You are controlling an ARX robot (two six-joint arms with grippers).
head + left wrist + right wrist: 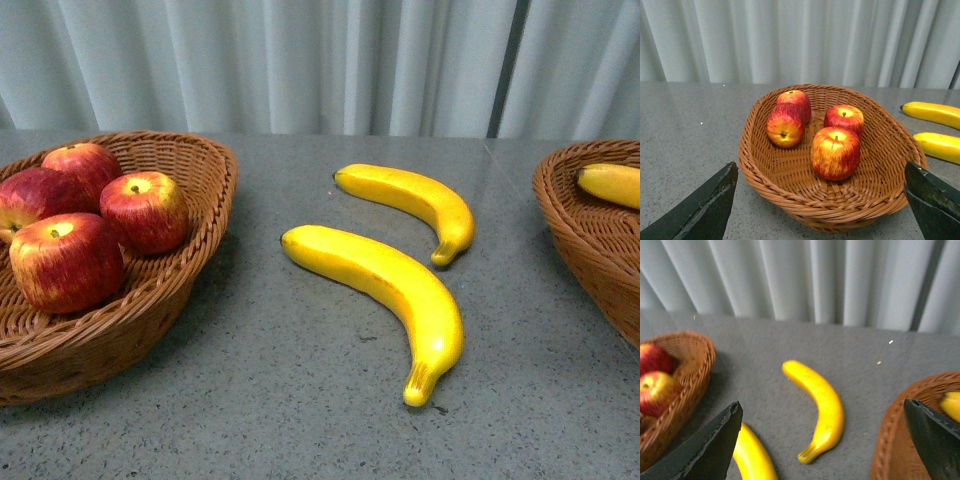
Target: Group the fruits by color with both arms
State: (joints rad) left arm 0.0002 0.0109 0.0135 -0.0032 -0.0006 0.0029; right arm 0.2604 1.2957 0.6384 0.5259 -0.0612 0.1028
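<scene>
**Operator:** Where is my left gripper (820,170)?

**Spotter:** You won't find it in the front view, so go by its wrist camera. It is aimed at the left basket (215,175) and tilted slightly down. Its black fingers (705,210) are spread wide with nothing between them. They touch neither wicker nor fruit.

**Operator:** And the apples (145,210)?

**Spotter:** You have four, all in that basket and bunched close. Three stand stem up and one is tipped on its side.

**Operator:** My right gripper (822,406)?

**Spotter:** It is also out of the front view. Its wrist camera shows it pointing down at the table (270,350) between the two baskets. Its fingers (705,450) are spread just as wide and hold nothing. The far banana (415,195) lies ahead of the gap between them. The near banana (390,285) is partly hidden behind one finger.

**Operator:** How do those bananas lie?

**Spotter:** They lie side by side on the table, apart from each other and curved the same way. Their stem ends point toward your side of the table. A third banana (612,183) lies in the right basket (570,220), and you see only part of it at the frame's edge.
</scene>
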